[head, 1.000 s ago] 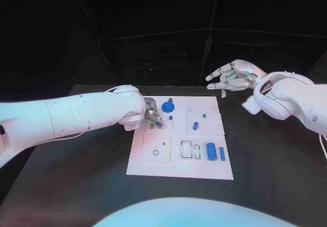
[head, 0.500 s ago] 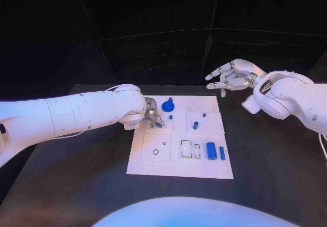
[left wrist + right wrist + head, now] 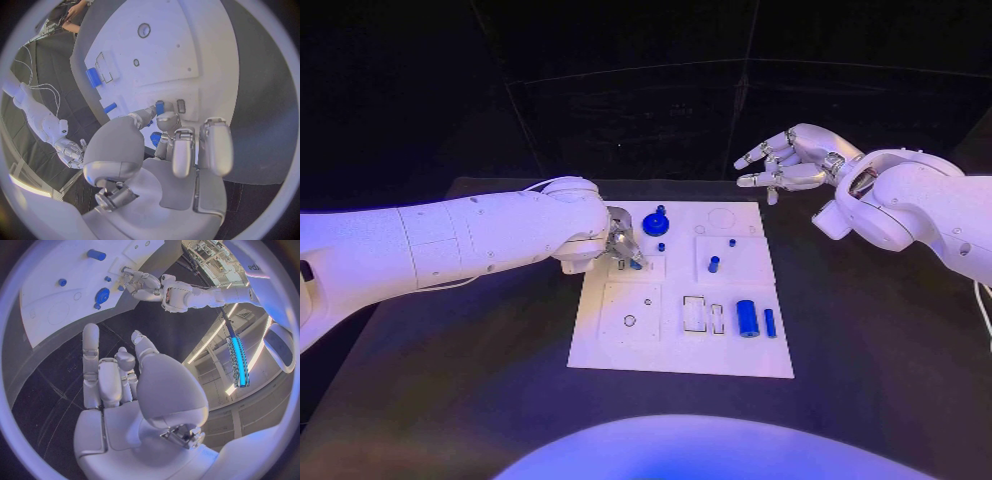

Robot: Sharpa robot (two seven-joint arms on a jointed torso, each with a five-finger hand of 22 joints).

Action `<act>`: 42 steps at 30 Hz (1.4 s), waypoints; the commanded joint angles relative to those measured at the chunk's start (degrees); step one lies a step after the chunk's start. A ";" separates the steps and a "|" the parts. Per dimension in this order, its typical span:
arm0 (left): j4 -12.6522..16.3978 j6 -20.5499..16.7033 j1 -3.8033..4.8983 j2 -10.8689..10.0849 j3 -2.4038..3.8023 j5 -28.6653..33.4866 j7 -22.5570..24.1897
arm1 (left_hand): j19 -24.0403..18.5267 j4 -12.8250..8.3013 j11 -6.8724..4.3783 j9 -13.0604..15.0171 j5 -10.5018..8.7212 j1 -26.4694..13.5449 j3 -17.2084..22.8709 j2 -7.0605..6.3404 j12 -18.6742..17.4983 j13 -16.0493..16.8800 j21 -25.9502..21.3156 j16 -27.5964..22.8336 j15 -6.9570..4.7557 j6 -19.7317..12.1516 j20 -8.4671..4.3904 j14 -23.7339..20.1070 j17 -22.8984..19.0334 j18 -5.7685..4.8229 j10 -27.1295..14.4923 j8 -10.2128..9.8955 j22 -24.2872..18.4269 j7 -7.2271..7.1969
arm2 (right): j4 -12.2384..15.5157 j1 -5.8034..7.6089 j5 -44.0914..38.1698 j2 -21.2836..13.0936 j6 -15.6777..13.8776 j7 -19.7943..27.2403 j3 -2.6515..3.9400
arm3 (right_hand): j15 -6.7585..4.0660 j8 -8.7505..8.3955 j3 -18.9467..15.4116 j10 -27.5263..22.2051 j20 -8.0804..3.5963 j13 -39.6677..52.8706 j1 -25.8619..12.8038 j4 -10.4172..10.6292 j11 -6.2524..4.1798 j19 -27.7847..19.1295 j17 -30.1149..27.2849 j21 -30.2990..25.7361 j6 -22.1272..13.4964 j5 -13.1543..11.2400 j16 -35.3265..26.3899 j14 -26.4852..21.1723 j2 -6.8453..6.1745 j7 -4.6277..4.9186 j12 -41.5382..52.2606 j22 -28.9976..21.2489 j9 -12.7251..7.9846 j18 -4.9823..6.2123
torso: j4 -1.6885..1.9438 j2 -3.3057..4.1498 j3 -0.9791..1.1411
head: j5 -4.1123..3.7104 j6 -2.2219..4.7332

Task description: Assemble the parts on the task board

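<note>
The left hand (image 3: 620,247) pinches a small blue peg (image 3: 159,107) at its fingertips, near the task board's (image 3: 678,358) far left corner; the right hand (image 3: 790,160) hovers spread and empty beyond the board's far right corner.

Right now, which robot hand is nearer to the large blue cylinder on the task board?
Left. The left robot hand is over the board's upper left; the right robot hand hovers beyond the board's far edge, farther from the large blue cylinder.

Head cam: high on the robot, looks down and fwd at the worktop (image 3: 473,400); whole task board (image 3: 684,355) in shot.
L wrist cam: behind left robot hand (image 3: 169,145), v. close to board (image 3: 181,60).
R wrist cam: behind right robot hand (image 3: 122,375), well off the board (image 3: 50,305).
Shared: board in all three.
</note>
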 commanded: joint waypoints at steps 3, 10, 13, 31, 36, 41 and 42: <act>-0.08 1.92 -0.14 -0.04 -0.18 -0.41 -0.89 | 1.31 -8.91 -0.21 0.17 0.11 -0.42 9.46 0.04 0.12 0.08 -0.14 0.17 -0.40 0.19 0.16 6.05 15.09 -0.18 0.19 0.35 0.15 -0.53 | -0.11 0.13 -0.21 0.12 0.02 0.06 0.04 | -0.25 0.36 -0.12 -0.39 0.03 -0.12 0.05 0.33 0.17 0.40 -0.06 -0.38 -0.49 0.21 -0.28 0.38 0.41 0.06 -0.37 -0.06 -0.06 0.76 | -0.03 0.01 0.01 | -0.02 -0.04; -0.81 2.27 -0.13 0.57 -0.17 0.30 -0.98 | 1.45 -7.44 -0.49 0.73 -0.06 -2.64 8.83 -0.10 0.41 0.09 0.08 0.17 -0.59 0.71 0.00 6.05 15.09 -0.26 0.60 1.14 0.57 -0.92 | -0.14 0.13 -0.23 0.24 0.04 0.08 0.04 | -0.25 0.36 -0.12 -0.39 0.03 -0.12 0.05 0.33 0.17 0.40 -0.06 -0.38 -0.49 0.21 -0.28 0.38 0.41 0.06 -0.37 -0.06 -0.06 0.76 | -0.07 0.00 0.05 | 0.04 -0.09; -1.25 2.42 -0.12 0.94 -0.17 0.50 -1.03 | 1.48 -5.72 -0.62 0.96 -0.21 -4.79 6.89 -0.43 0.74 0.30 0.12 0.17 -0.70 1.29 -0.11 6.05 15.09 -0.27 0.79 1.56 0.68 -1.12 | -0.12 0.13 -0.23 0.23 0.06 0.09 0.04 | -0.25 0.36 -0.12 -0.39 0.03 -0.12 0.05 0.33 0.17 0.40 -0.06 -0.38 -0.49 0.21 -0.28 0.38 0.41 0.06 -0.37 -0.06 -0.06 0.76 | -0.05 0.02 0.07 | 0.00 -0.11; -2.83 2.85 -0.10 2.06 -0.16 0.86 -0.98 | 1.65 -1.56 -1.01 1.18 -0.29 -8.02 -3.59 -0.06 1.93 1.07 0.25 0.17 -1.08 2.56 -0.50 6.05 15.09 -0.35 0.94 1.99 1.20 -1.61 | -0.07 0.13 -0.24 0.19 0.21 0.02 0.04 | -0.23 0.37 -0.22 -0.52 0.05 -0.31 -0.14 0.45 0.19 0.41 -0.21 -0.47 -0.53 0.10 -0.44 0.34 0.36 0.07 -0.52 -0.12 -0.06 0.76 | -0.01 0.03 0.00 | -0.43 -0.19; -3.04 2.33 -0.09 2.08 -0.16 0.88 -0.81 | 1.71 -0.59 -1.02 1.09 -0.30 -8.40 -7.78 -0.12 2.16 1.18 0.28 0.17 -1.11 2.94 -0.52 6.05 15.09 -0.38 0.99 1.92 1.35 -1.63 | -0.08 0.13 -0.24 0.19 0.19 0.05 0.04 | -0.20 0.36 -0.38 -0.55 0.07 -0.35 -0.41 0.64 0.22 0.41 -0.22 -0.57 -0.64 -0.32 -0.51 0.33 0.32 0.09 -0.52 -0.18 -0.07 0.75 | 0.04 0.02 -0.01 | -0.46 -0.31; -3.14 1.80 -0.08 2.00 -0.15 0.88 -0.66 | 1.75 0.49 -1.08 1.01 -0.37 -8.18 -14.14 -0.24 2.40 1.33 0.29 0.17 -1.22 3.33 -0.57 6.05 15.09 -0.41 1.04 1.85 1.54 -1.73 | -0.12 0.13 -0.24 0.20 0.22 0.04 0.04 | -0.20 0.36 -0.41 -0.59 0.08 -0.42 -0.46 0.69 0.23 0.41 -0.29 -0.60 -0.65 -0.43 -0.57 0.31 0.32 0.09 -0.57 -0.19 -0.07 0.75 | 0.05 0.00 0.00 | -0.44 -0.30; -3.15 1.61 -0.08 1.96 -0.15 0.88 -0.61 | 1.75 0.66 -1.07 1.00 -0.39 -8.18 -14.80 -0.23 2.43 1.34 0.29 0.17 -1.16 3.35 -0.63 6.05 15.09 -0.39 1.05 1.83 1.55 -1.74 | -0.13 0.13 -0.24 0.20 0.22 0.04 0.04 | -0.20 0.36 -0.41 -0.59 0.08 -0.42 -0.46 0.69 0.23 0.41 -0.29 -0.60 -0.65 -0.43 -0.57 0.31 0.32 0.09 -0.57 -0.19 -0.07 0.75 | 0.05 0.00 0.00 | -0.44 -0.28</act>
